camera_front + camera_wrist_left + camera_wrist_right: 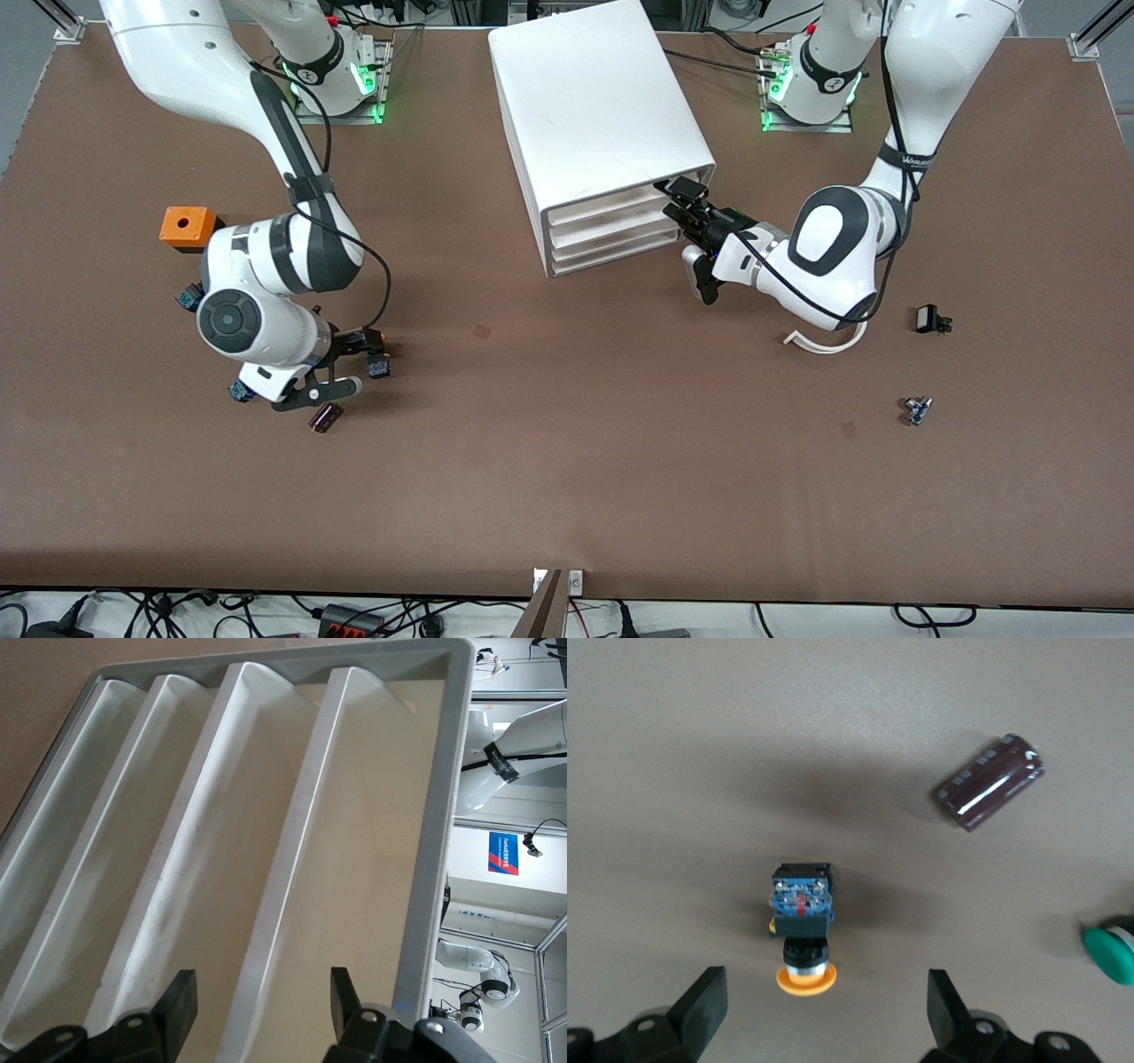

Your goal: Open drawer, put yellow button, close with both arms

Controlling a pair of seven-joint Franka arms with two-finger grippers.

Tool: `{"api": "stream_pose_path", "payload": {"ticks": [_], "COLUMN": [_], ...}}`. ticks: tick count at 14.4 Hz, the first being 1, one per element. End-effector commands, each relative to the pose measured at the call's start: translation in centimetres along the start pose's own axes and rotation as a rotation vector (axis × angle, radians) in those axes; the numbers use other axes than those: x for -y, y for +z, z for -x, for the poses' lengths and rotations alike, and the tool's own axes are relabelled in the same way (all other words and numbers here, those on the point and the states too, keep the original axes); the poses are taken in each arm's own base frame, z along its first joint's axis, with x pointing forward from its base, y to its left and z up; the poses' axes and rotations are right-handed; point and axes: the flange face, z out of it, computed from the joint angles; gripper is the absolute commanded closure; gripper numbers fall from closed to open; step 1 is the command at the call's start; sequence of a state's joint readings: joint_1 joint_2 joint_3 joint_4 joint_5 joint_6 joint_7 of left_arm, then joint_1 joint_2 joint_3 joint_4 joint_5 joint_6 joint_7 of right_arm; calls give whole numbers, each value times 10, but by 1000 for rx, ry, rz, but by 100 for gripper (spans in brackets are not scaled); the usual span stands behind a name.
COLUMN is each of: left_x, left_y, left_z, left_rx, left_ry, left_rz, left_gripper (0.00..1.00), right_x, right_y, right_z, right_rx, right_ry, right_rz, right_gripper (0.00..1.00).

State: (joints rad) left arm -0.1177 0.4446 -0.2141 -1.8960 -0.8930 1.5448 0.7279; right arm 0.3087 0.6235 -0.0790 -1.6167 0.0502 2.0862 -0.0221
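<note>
Drawer (354, 833) closed, left tool (257, 1005) spread at its front, right tool (824, 1005) spread over yellow button (803, 930).

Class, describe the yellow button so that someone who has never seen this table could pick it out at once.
Go to the right arm's end of the brown table, where the right gripper hangs open over a few small parts. The yellow button lies on its side directly below it, beside a maroon cylinder and a green-capped button. Only it has a round yellow-orange cap on a dark body.
</note>
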Motion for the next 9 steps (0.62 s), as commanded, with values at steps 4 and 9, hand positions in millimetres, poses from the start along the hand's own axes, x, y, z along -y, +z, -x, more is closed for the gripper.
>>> {"api": "stream_pose_path", "payload": {"ticks": [4,9], "left_x": [-3,0], "left_y": [20,25], "left_z": [-1,1], "left_rx": [-1,8], "left_ry": [20,14], "left_rz": [5,9], "left_gripper": [40,67], "right_x": [20,21], "right_y": [32,51], "right_z": [-16,-19], "right_rx": [-21,-32], "right_ry": [20,38], "right_rz": [1,5], "right_gripper": [0,0]}}
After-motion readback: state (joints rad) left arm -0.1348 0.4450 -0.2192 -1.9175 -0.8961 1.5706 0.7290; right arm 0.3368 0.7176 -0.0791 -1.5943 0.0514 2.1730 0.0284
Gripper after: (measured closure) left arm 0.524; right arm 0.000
